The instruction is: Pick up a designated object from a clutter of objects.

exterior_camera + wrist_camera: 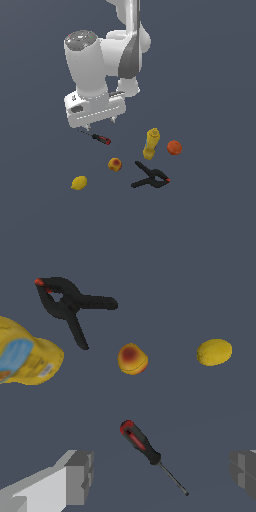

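Screwdriver (100, 138) lies flat on the floor, left of the bottle (151, 143), apart from the other clutter. I see my gripper (101, 121) hovering just above it, fingers spread wide, grasping nothing.

This is a simulated test scene, not a real room: a flat, featureless slate-blue ground (210, 220) fills both views with no walls, furniture or horizon. The things scattered on it are smooth computer-rendered models, among them a small yellow lemon (79, 183), a yellow plastic mustard bottle (151, 143) and a black spring clamp with red tips (150, 177). A glossy white robot arm (107, 60) hangs over them.
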`<control>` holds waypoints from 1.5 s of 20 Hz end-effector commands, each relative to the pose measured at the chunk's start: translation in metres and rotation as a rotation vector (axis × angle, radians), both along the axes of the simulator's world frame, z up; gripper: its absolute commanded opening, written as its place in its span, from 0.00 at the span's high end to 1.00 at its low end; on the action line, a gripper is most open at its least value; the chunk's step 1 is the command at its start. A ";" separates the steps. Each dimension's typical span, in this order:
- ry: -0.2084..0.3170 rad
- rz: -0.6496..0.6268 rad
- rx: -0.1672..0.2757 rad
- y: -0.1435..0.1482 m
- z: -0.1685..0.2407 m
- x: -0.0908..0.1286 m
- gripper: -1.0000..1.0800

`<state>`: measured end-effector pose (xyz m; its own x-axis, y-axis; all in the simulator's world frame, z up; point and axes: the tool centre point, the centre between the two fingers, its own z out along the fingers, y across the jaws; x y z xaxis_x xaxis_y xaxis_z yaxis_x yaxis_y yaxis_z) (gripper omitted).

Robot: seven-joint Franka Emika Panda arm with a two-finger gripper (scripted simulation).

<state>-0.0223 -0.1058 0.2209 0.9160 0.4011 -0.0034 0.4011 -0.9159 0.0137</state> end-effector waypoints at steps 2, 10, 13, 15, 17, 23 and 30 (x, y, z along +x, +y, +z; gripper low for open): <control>0.002 0.071 -0.001 -0.010 -0.016 -0.005 0.04; 0.005 0.229 0.000 -0.033 -0.052 -0.019 0.04; 0.007 0.289 0.001 -0.040 -0.065 -0.025 0.04; 0.007 0.328 0.001 -0.045 -0.073 -0.029 0.04; 0.008 0.368 0.002 -0.050 -0.082 -0.034 0.04; 0.009 0.487 0.005 -0.063 -0.106 -0.049 0.04; 0.009 0.618 0.008 -0.076 -0.132 -0.068 0.04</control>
<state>-0.0861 -0.1795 0.0938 0.5379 0.8430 -0.0056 0.8430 -0.5379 0.0017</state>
